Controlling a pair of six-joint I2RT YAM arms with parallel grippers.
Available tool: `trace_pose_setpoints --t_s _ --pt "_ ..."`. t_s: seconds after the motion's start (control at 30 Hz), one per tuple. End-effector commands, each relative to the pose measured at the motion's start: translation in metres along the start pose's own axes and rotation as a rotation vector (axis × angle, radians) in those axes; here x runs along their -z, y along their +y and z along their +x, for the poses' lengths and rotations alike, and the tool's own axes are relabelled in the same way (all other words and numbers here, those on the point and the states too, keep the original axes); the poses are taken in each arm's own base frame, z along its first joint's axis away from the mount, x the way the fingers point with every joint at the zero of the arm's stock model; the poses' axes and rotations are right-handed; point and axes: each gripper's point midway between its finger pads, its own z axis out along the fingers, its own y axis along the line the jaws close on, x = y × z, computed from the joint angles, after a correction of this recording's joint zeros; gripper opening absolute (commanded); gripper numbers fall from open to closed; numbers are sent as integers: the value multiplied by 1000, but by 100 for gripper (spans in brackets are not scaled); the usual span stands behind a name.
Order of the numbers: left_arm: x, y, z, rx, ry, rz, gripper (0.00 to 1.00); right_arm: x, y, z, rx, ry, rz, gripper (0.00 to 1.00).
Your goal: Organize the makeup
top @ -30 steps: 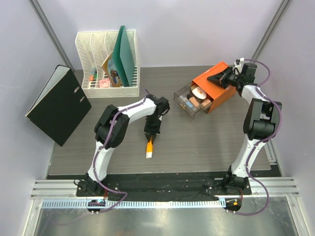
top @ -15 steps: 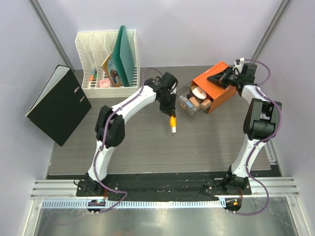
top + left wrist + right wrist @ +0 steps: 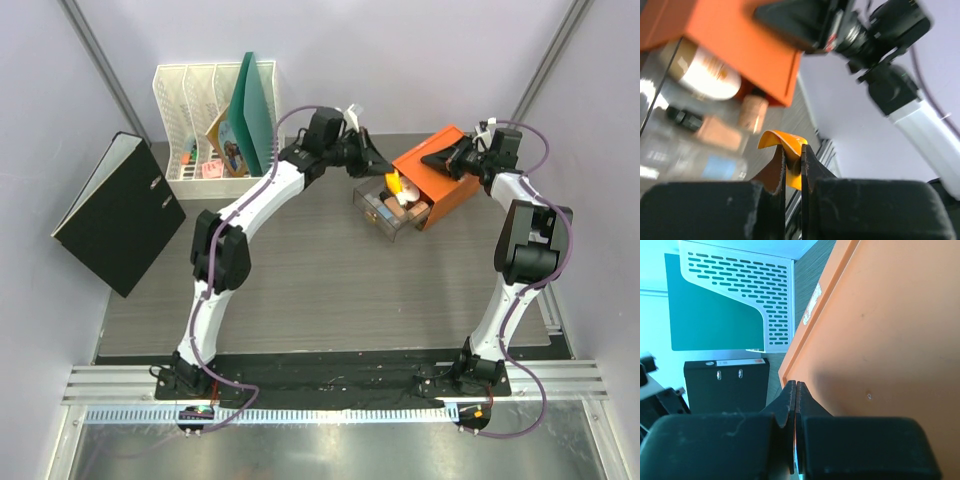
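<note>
Fingers (image 3: 771,172) of the left gripper (image 3: 792,152) are clenched almost fully together on the flat crimped end of the orange squeeze tube (image 3: 784,140); only the thin tail of the tube sits between the pads. In the top view the left arm reaches far across the grey wood-grain table (image 3: 300,270), and the tube hangs off the gripper in the air, just above the pulled-out clear plastic drawer (image 3: 372,208) of the orange drawer box (image 3: 455,195). Tube body points down toward the drawer; whether it touches anything inside cannot be told.

Inside the drawer, in the left wrist view: white oval compact (image 3: 702,75) toward the back under the box edge, peach bottle with a black cap (image 3: 715,134) lying on its side nearer the front, other peach pieces too blurred to name.

Right gripper (image 3: 796,386) sits on top of the orange box, fingers (image 3: 786,402) pressed tight against each other, nothing visible between them, tips touching the orange surface near its edge. Right wrist view also shows the white perforated file rack (image 3: 740,295), green folder (image 3: 705,322) and black binder (image 3: 725,380) beyond the box.
</note>
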Motion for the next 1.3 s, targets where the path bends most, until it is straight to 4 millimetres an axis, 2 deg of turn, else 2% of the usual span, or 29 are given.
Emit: trace_pose_setpoints --t_s 0.0,0.03,0.07,0.1,0.23,0.3,0.43,0.47,0.53,0.57,0.67,0.73,0.77,0.83,0.87,0.9,0.93,0.97,1.03,1.07,1.1,1.13,1.17,1.2,1.23,1.27 --pt "-16 -40 -35 -13 -79 171 0 6 -176 93 -301 165 429 1" --pt "-20 -36 -37 -7 -84 165 0 7 -175 93 -301 165 429 1" --pt "-21 -40 -41 -7 -92 168 0 7 -176 94 -302 165 430 1" --pt "-29 -27 -41 5 -93 144 0 7 -175 94 -301 165 428 1" --pt "-35 -10 -39 16 -105 97 2 7 -174 94 -298 165 427 1" --pt "-36 1 -37 23 -117 54 7 7 -175 93 -300 165 427 1" --pt "-41 18 -29 13 -100 23 34 7 -174 93 -300 165 427 1" --pt "-41 14 -30 7 -95 34 46 7 -173 93 -298 164 425 1" --pt "-45 16 -24 8 -68 38 58 7 -173 93 -298 163 426 1" --pt "-45 16 -23 2 -64 38 72 8 -174 94 -301 166 427 1" --pt "-38 4 -28 -35 -82 54 81 8 -174 95 -299 166 428 1" --pt "-30 -4 -34 -54 -97 58 81 8 -173 94 -298 165 427 1" --pt "-19 -10 -41 -64 -118 58 82 9 -173 95 -298 166 428 1" --pt "-6 -16 -48 -84 -136 57 81 9 -172 94 -296 164 426 1" --pt "-2 -6 -47 -72 -136 26 79 9 -171 93 -295 162 425 1" --pt "11 -17 -50 -93 -150 29 77 9 -172 93 -295 162 427 1" --pt "16 -16 -50 -96 -148 19 74 8 -172 94 -294 163 427 1" --pt "20 -6 -41 -82 -121 -18 61 8 -173 94 -298 164 429 1" --pt "36 -13 -38 -128 -123 -36 47 8 -173 95 -298 165 427 1" --pt "37 -1 -27 -113 -98 -65 26 9 -173 95 -297 164 428 1" --pt "40 3 -23 -106 -93 -79 16 9 -173 95 -296 166 429 1" --pt "51 -5 -20 -117 -100 -75 8 9 -172 94 -295 164 428 1" --pt "50 15 -4 -84 -65 -113 0 9 -174 96 -300 167 430 1" --pt "53 18 0 -81 -70 -119 0 9 -173 96 -299 167 429 1" --pt "58 32 16 -34 -52 -145 0 9 -174 97 -301 167 432 1" --pt "60 35 21 -24 -55 -145 0 10 -175 98 -302 168 433 1"
